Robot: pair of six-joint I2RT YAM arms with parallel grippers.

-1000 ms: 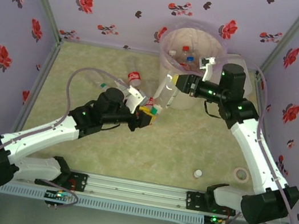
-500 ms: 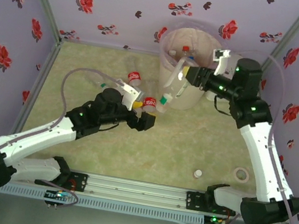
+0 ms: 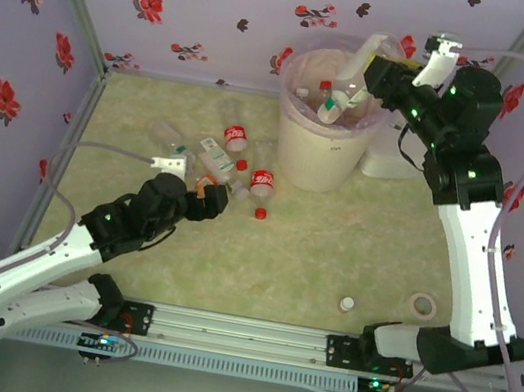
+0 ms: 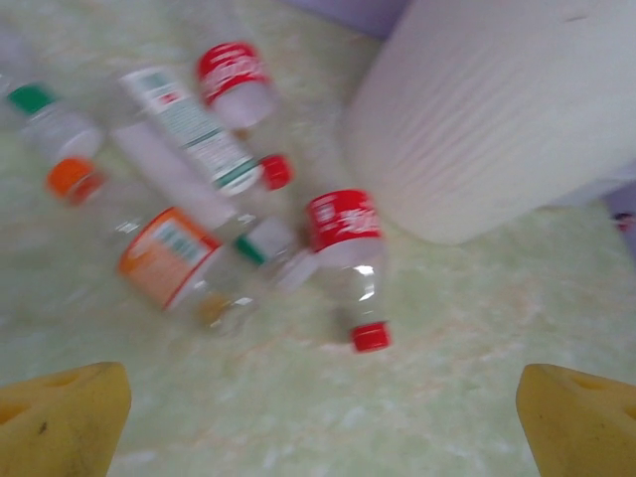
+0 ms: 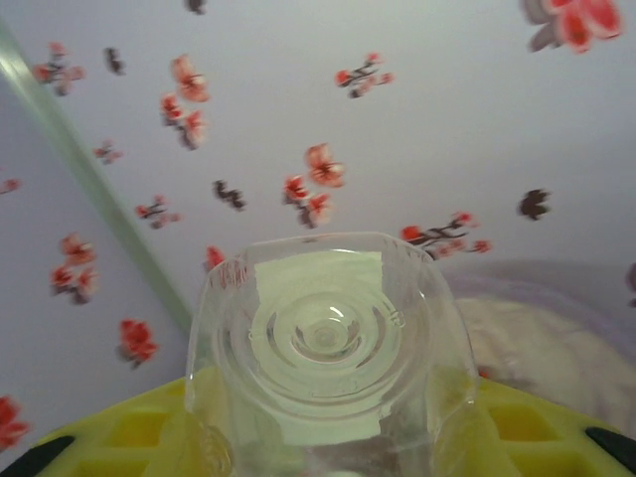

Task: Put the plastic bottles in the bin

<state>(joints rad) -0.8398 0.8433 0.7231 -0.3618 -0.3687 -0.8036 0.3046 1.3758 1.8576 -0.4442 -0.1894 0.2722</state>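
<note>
From above, the left fingers (image 3: 208,193) stand spread and empty low over the worktop (image 3: 332,259). A cluster of plastic bottles (image 3: 235,136) lies on its side just beyond them. The right fingers (image 3: 377,71) pinch a clear bottle (image 3: 351,82), which is tilted with its capped end pointing down. It hangs over the mouth of the bin (image 3: 321,161), and a few more bottles lie inside.

At the left wrist, the two fingers sit wide apart with nothing between them. Ahead and roughly midway lies a red-labelled bottle (image 4: 346,260) with a red cap. An orange-labelled bottle (image 4: 169,256) and a green-and-white-labelled bottle (image 4: 194,134) lie ahead toward the left finger. The bin's wall rises ahead toward the right finger, just beside the red-labelled bottle.

At the right wrist, the clear bottle's ringed base faces the camera, clamped between the fingers on both sides. The flowered wall (image 5: 318,119) stands behind it.
</note>
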